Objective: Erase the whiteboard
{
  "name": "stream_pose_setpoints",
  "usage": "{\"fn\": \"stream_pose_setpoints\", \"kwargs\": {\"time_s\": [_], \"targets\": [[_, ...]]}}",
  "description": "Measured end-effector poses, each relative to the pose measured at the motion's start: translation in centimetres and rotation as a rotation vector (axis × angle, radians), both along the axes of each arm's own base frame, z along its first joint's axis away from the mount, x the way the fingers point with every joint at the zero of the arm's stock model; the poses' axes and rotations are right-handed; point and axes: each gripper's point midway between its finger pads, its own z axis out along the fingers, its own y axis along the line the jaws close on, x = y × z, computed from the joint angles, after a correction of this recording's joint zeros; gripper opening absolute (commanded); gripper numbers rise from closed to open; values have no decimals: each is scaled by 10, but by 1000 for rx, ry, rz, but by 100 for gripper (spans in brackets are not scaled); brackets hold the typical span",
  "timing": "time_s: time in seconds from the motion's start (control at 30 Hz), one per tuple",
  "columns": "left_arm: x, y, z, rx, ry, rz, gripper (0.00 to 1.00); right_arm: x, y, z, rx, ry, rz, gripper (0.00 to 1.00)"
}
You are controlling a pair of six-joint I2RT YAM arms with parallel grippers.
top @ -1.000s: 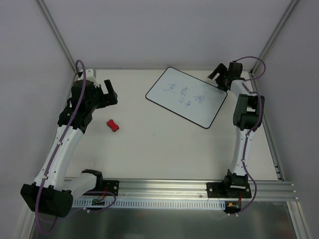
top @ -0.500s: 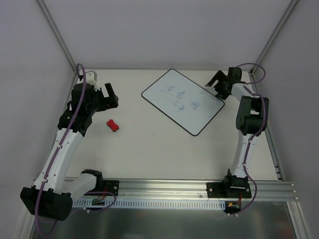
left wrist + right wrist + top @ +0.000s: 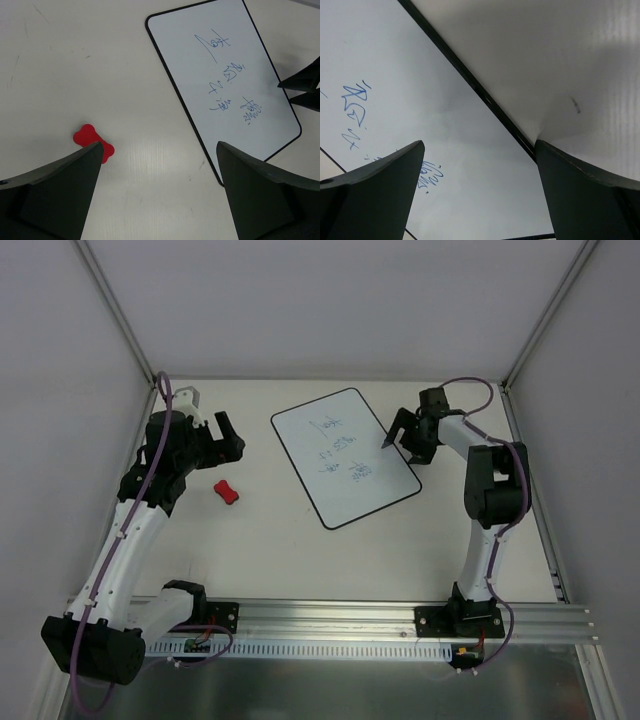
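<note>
The whiteboard [image 3: 345,455] lies flat on the bench [image 3: 300,550], towards the far side and about midway between your two arms. It is turned at an angle, so its long sides run from far left to near right. Blue handwriting [image 3: 343,445] covers its middle and is plain to read from the left wrist view [image 3: 230,85]. Your right pincer [image 3: 400,448] is spread wide and grasps nothing. It sits at the board's right edge, and in the right wrist view the board [image 3: 395,75] and its black rim pass between the two fingers. You cannot tell whether the tips touch the surface. Your left pincer [image 3: 230,437] is also spread wide and empty, and hangs over bare bench to the left of the board. The small red eraser [image 3: 227,492] lies just beside it on the near side, apart from the board. In the left wrist view the eraser [image 3: 93,143] shows at the tip of one finger.
</note>
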Motion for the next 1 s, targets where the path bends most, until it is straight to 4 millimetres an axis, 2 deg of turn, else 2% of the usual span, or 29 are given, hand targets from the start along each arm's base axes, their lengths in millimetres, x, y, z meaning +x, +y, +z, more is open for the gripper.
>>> {"fn": "stream_pose_setpoints", "kwargs": {"time_s": [0.13,0.37,0.43,0.6,0.7,0.8,0.9,1.0], "targets": [[2,-4,-5,-11,21,-12,99,-16,12,-2,-20,28,63,98],[4,-5,-11,-13,41,-17,99,-20,9,2,-78,22,179,99],[5,-5,-13,-12,46,-16,99,-7,9,10,-95,-11,220,99],[7,-5,-20,-7,67,-13,99,56,23,36,-100,-173,307,99],[9,-4,-22,-3,75,-8,99,85,32,38,-82,-236,351,99],[9,-3,-23,1,76,-3,99,99,39,25,-59,-247,387,99],[10,-1,-23,7,75,9,99,102,45,6,-35,-228,417,99],[10,0,-23,10,75,14,99,107,50,12,-13,-255,443,99]]}}
